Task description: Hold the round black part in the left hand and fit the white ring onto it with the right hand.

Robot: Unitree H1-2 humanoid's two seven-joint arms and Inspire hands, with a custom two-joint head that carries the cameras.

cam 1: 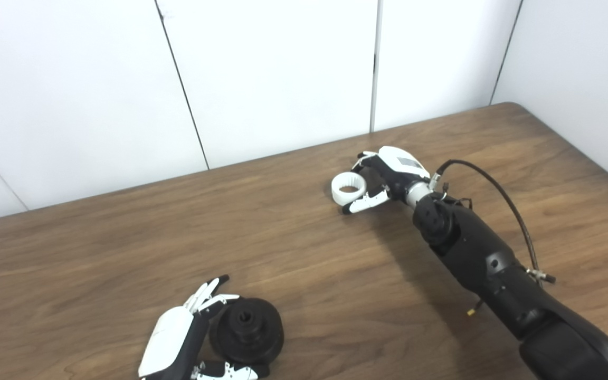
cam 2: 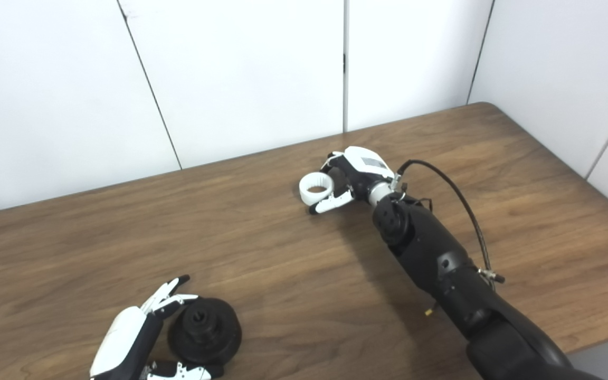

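Observation:
The round black part (cam 1: pixel 246 330) lies on the wooden table (cam 1: pixel 293 253) near the front left. My left hand (cam 1: pixel 177 338) is closed around it from its left, fingers stretched along its far side and thumb along its near side. The white ring (cam 1: pixel 349 187) lies on the table at the back centre. My right hand (cam 1: pixel 383 177) is open around the ring's right side, with fingers curled over its far edge and the thumb against its near edge. I cannot tell whether the fingers touch the ring.
White wall panels (cam 1: pixel 283 74) stand right behind the table's far edge. The table's right edge (cam 1: pixel 589 158) runs close to my right arm (cam 1: pixel 488 264), which has a black cable looping off it. Bare wood lies between the two hands.

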